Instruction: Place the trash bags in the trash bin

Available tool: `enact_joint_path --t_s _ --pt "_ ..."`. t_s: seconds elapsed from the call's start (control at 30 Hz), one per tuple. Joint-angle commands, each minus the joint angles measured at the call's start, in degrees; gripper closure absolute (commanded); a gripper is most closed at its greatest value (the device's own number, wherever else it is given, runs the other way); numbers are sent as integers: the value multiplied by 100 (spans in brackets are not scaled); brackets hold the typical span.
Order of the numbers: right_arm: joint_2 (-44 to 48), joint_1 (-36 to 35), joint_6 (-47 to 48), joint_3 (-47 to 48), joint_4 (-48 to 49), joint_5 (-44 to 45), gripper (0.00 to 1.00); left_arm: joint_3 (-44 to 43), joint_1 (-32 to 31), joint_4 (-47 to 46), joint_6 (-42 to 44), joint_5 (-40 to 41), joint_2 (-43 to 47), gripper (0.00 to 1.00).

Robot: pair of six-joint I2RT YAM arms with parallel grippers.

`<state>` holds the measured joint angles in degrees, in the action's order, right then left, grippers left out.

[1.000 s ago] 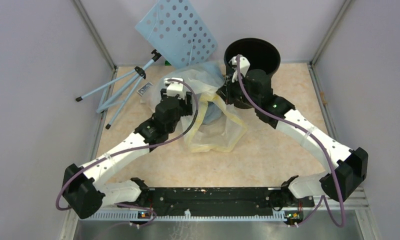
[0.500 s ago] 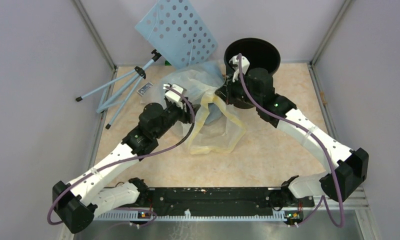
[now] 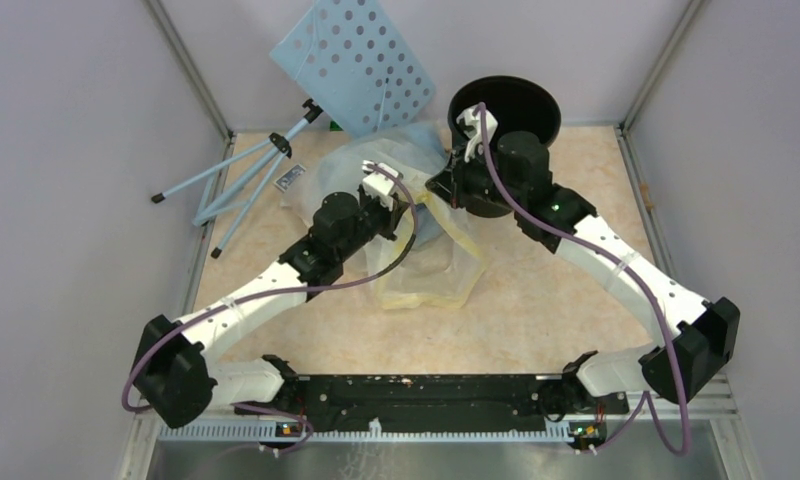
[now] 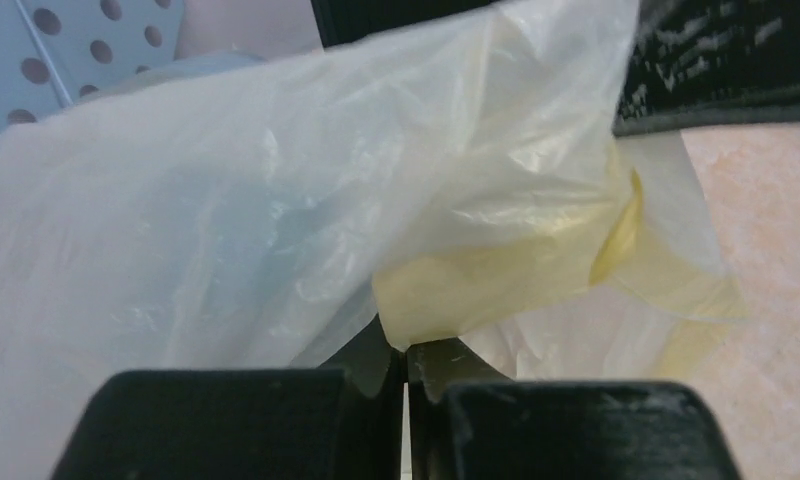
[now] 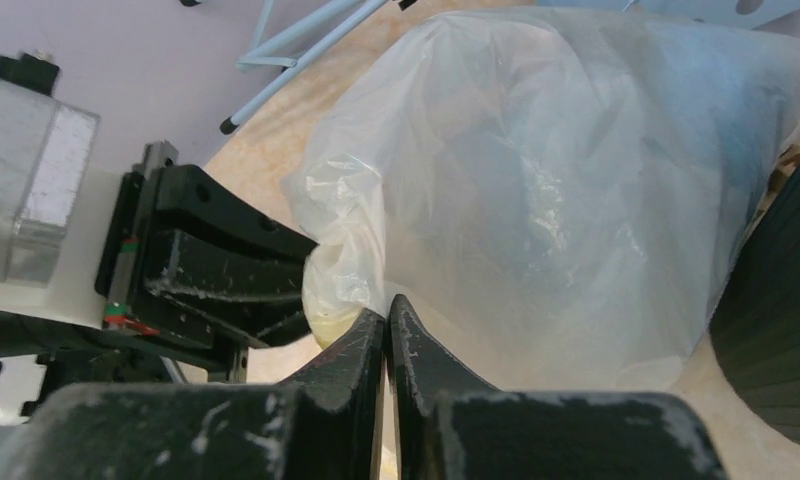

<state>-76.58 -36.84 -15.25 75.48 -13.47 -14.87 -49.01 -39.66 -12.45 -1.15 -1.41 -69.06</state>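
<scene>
The black trash bin [image 3: 511,105] stands at the back right, its ribbed wall [image 5: 781,320] filling the right edge of the right wrist view. A big clear yellowish sack [image 3: 436,275] lies crumpled in front of it. A pale bluish trash bag [image 3: 431,228] shows dimly through the sack's film [image 5: 536,200]. My left gripper [image 3: 401,205] is shut on a yellow fold of the sack's rim [image 4: 406,345]. My right gripper [image 3: 438,187] sits beside the bin, jaws together at the film [image 5: 387,312], and the sack's rim runs up to it.
A pale-blue perforated panel [image 3: 356,60] leans at the back. A light-blue tripod [image 3: 256,175] lies at the left with a small tag [image 3: 291,178] beside it. Enclosure walls and posts close in both sides.
My left gripper moved right to the sack's rim and closed on it. The right gripper barely shifted beside the bin.
</scene>
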Motion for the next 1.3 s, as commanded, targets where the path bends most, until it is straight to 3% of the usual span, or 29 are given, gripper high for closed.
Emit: enact_joint_path --t_s 0.0,0.13,0.3,0.43,0.53,0.63,0.83,0.93,1.03,1.2,1.27 --pt "156 28 85 116 -21 352 88 -684 -3 -233 -253 337 -31 100" --pt "511 28 425 -212 -124 1090 62 -1632 7 1249 -547 602 -156 100" --pt "1236 -84 855 -890 -103 1255 51 -2595 19 2949 -882 601 -372 100" --pt "1829 -769 1303 -1432 -69 1929 45 -3257 35 3890 -1013 462 -614 100" --pt "2048 -1607 1497 -1641 -106 2538 46 -3493 67 4288 -1096 409 -730 100" --pt "2065 -2047 1402 -1806 -40 2496 50 -3507 96 4384 -1220 335 -720 100" --pt "1822 -2126 779 -2270 444 2968 89 -3576 114 4475 -1523 230 -636 100" --pt "1680 -2113 346 -2604 883 3309 100 -3526 112 4556 -1826 -243 -694 100" --pt "1413 -2112 -114 -3061 1700 3435 100 -3399 112 4617 -1879 -565 -723 100" --pt "580 -1882 -973 -3487 2935 4058 100 -3434 171 4892 -1652 -287 -676 100" --pt "137 -1438 -1396 -3542 3340 3449 95 -3328 191 4931 -1493 -365 -611 100"
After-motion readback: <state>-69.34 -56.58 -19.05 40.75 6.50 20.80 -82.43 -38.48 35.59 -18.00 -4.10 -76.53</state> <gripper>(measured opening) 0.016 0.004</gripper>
